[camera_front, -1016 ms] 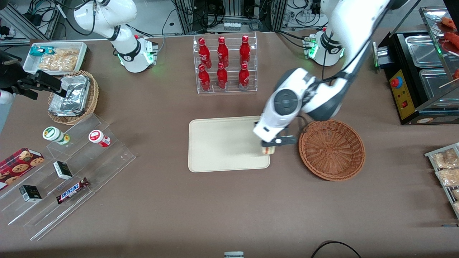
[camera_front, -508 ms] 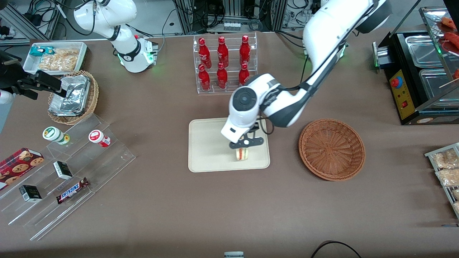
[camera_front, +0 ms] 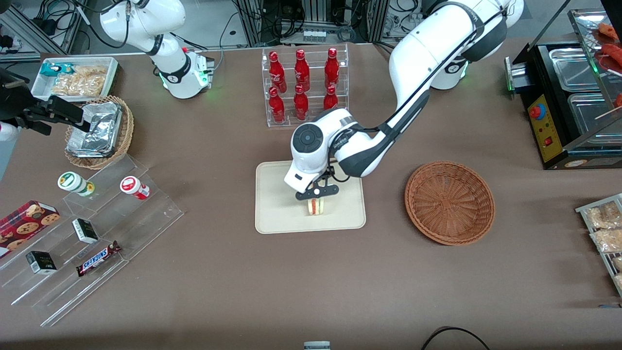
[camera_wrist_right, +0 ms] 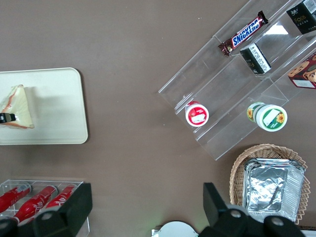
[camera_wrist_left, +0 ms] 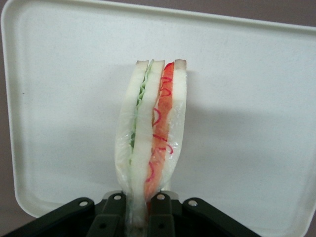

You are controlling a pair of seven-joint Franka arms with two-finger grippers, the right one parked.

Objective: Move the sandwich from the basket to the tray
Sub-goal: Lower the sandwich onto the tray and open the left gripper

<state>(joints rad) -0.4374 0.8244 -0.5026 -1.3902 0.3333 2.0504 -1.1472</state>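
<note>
- Front view, centre of the frame: the gripper hangs over the cream tray, its fingers clamped on the sandwich.
- The sandwich stands upright on its edge over the part of the tray nearer the front camera; whether it touches the tray surface cannot be told.
- Right of centre in the front view, the reddish-brown wicker basket sits on the brown table, well apart from the tray, with nothing visible in it.
- Upper centre of the front view: a clear rack of red bottles stands farther from the front camera than the tray.
- Left side of the front view, toward the parked arm's end of the table: a tan wicker basket holding foil packets, a white bin of snacks, and a clear stepped stand carrying a Snickers bar, two small round cups, two small dark boxes and a cookie box.
- Wrist view of the working arm: the sandwich shows its cut edge, with white bread slices, a green layer and an orange-red layer with thin red strands, wrapped in clear film.
- Black fingers pinch the sandwich's end from both sides, with the pale tray spread beneath it.
- Parked arm's wrist view, left edge of the frame: the triangular sandwich stands over the tray, a black fingertip against its side.
</note>
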